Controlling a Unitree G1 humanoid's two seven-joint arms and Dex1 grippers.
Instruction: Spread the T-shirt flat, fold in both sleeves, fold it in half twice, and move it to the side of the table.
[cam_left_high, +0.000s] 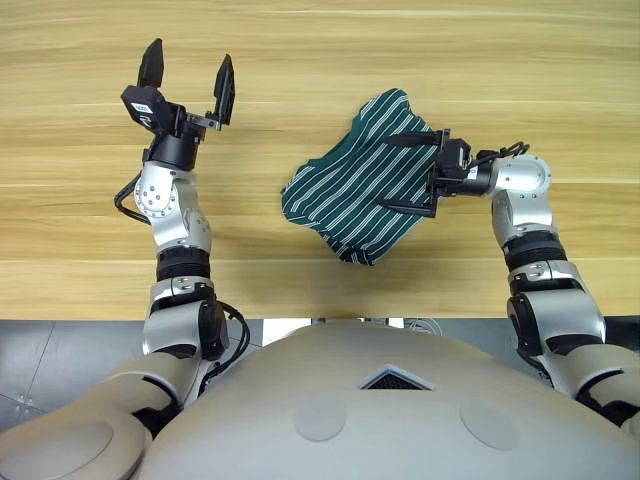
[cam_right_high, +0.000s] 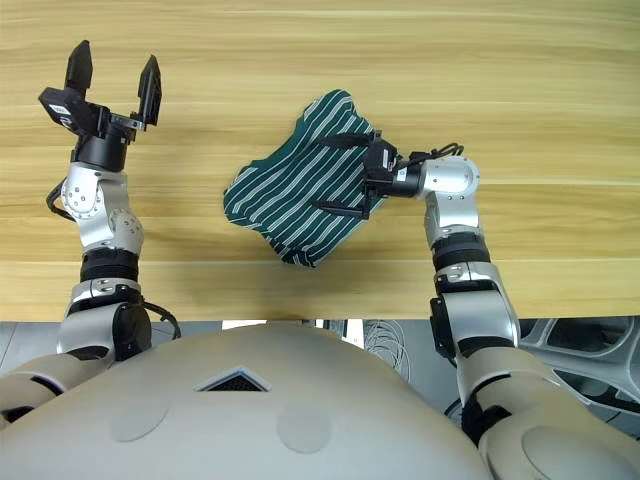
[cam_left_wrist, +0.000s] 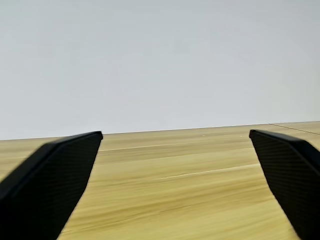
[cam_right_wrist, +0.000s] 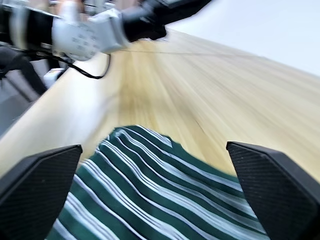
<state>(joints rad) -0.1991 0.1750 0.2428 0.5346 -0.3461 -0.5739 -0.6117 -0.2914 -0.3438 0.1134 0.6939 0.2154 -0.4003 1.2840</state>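
A green T-shirt (cam_left_high: 350, 190) with white stripes lies folded into a small bundle on the wooden table (cam_left_high: 320, 60), a little right of centre. My right gripper (cam_left_high: 400, 175) stands open over the bundle's right part, one finger near its far edge and one near its near edge, with the striped cloth (cam_right_wrist: 150, 200) between the fingers (cam_right_wrist: 40, 175). Whether the fingers touch the cloth I cannot tell. My left gripper (cam_left_high: 188, 78) is raised over bare table at the left, open and holding nothing, well apart from the shirt.
Bare wood stretches across the far side of the table (cam_left_wrist: 175, 170) and to the left and right of the shirt. The table's near edge (cam_left_high: 320, 318) runs just in front of the bundle, with dark floor below.
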